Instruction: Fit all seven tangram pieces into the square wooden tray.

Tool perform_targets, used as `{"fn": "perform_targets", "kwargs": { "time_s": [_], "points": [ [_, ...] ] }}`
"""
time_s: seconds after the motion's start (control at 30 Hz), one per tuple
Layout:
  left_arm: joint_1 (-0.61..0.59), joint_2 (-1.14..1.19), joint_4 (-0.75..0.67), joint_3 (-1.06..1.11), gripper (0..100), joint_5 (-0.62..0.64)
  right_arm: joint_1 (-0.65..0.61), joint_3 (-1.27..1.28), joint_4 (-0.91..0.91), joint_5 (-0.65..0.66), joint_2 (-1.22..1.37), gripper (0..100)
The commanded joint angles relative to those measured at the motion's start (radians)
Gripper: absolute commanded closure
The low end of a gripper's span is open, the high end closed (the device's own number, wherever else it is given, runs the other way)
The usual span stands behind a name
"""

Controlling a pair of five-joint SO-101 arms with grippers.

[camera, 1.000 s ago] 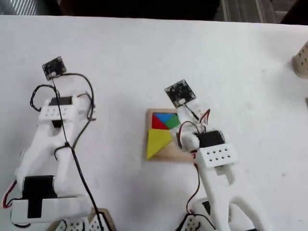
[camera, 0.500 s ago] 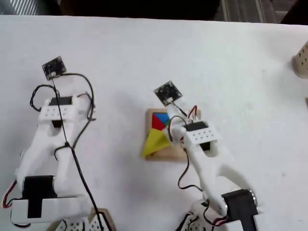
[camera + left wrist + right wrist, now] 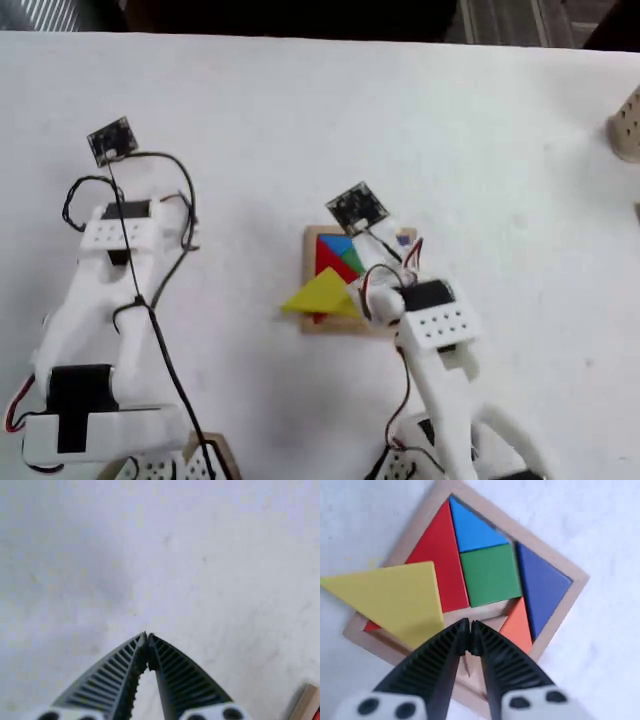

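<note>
Black ribbed right pincer (image 3: 470, 630): jaws closed on nothing, tips over a bare wooden gap in the tray (image 3: 530, 543), just beside the yellow triangle (image 3: 395, 597); cannot tell if they touch it. Yellow triangle lies askew, not seated: it covers part of the red triangle (image 3: 437, 565) and one corner overhangs the rim above the worktop. Seated flat: light blue triangle (image 3: 472, 527), green square (image 3: 490, 575), dark blue triangle (image 3: 542, 587), orange triangle (image 3: 517, 625). Tray sits about mid-worktop. Left pincer (image 3: 147, 640): closed, empty, over bare worktop well apart from the tray. Judgement: pieces look thin, stiff, light and smooth-faced, so slippery. Best hold is probably across the overhanging yellow corner; otherwise nudge its edge with closed tips. The light tray may slide.
</note>
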Motion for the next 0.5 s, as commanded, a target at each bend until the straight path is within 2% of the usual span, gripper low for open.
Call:
{"fn": "perform_targets", "kwargs": {
  "time_s": [0.0,0.13,0.23,0.37,0.47],
  "points": [
    [0.030,0.002,-0.026,-0.021,98,0.008,-0.041,0.008,0.024,-0.043,-0.105,98.1],
    [0.033,0.002,-0.020,-0.020,98,-0.012,-0.107,0.015,0.119,-0.044,-0.091,98.1],
    [0.076,0.002,-0.012,-0.017,98,-0.158,-0.053,0.018,0.171,-0.041,-0.070,98.1],
    [0.223,0.002,0.048,-0.002,98,-0.292,0.053,0.020,0.176,0.008,-0.045,98.1],
    [0.348,-0.005,0.041,0.046,98,-0.338,0.056,0.029,0.177,0.018,-0.031,98.1]
  ]
}}
